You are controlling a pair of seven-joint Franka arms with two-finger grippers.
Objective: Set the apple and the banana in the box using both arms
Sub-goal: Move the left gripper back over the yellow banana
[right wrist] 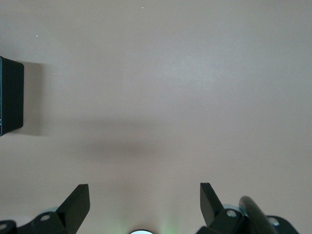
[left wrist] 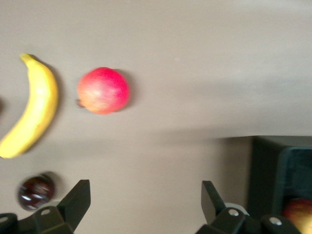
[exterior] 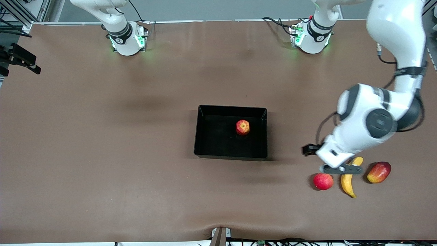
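The apple (exterior: 242, 127) lies in the black box (exterior: 205, 136) at the table's middle. The banana (exterior: 349, 181) lies on the table toward the left arm's end, between a pinkish-red round fruit (exterior: 323, 181) and a mango (exterior: 379, 172). My left gripper (exterior: 341, 169) hangs over bare table between the banana and the box, open and empty. The left wrist view shows its open gripper (left wrist: 145, 187) over bare table, with the banana (left wrist: 31, 109), the box (left wrist: 273, 170) and the apple (left wrist: 298, 214). My right gripper (right wrist: 144, 190) is open and empty over bare table near a box corner (right wrist: 10, 95); it is at the left edge of the front view.
The pinkish-red round fruit also shows in the left wrist view (left wrist: 103, 90), beside the banana. The arms' bases (exterior: 128, 39) stand along the table's edge farthest from the front camera. A black fixture (exterior: 20, 58) sits at the right arm's end.
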